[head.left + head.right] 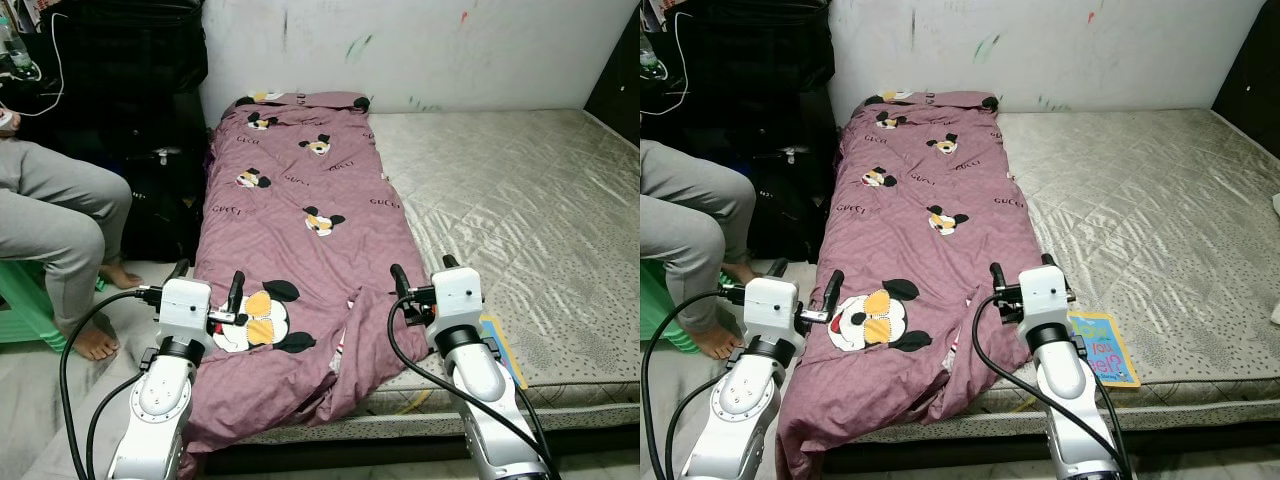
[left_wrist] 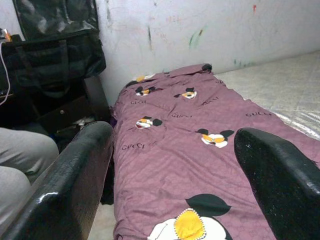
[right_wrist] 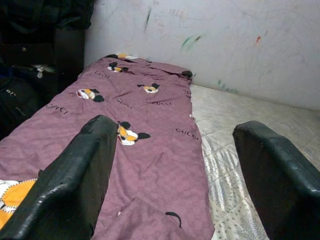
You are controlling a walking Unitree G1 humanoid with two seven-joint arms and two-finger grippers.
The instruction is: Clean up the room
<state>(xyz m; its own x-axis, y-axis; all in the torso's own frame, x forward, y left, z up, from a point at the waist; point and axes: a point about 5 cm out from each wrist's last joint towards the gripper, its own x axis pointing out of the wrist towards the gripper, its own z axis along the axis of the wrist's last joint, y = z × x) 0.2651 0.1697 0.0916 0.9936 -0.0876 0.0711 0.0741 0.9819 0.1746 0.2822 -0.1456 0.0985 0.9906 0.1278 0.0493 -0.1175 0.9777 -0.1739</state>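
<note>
A: What is lying in front of the robot?

B: A mauve blanket [image 1: 300, 220] printed with cartoon mouse heads is lying lengthwise along the left side of a bare quilted mattress [image 1: 520, 210]. Its far end is reaching the marked white wall [image 1: 440, 45], and its near end is hanging rumpled over the mattress's front edge.

A: Where are the hands?

B: Both are hovering above the blanket's near end. The left hand [image 1: 208, 290] is sitting over the blanket's left border, its two black fingers [image 2: 70, 185] spread wide with nothing between them. The right hand [image 1: 424, 278] is hanging over the blanket's right edge, also spread wide and holding nothing.

A: Anything else nearby?

B: A colourful booklet [image 1: 1100, 348] is lying on the mattress just beside the right arm. On the left, a person in grey trousers [image 1: 60, 215] is sitting on a green stool [image 1: 22, 300], bare feet on the floor. Black bags [image 1: 120, 70] are stacked against the wall behind them.
</note>
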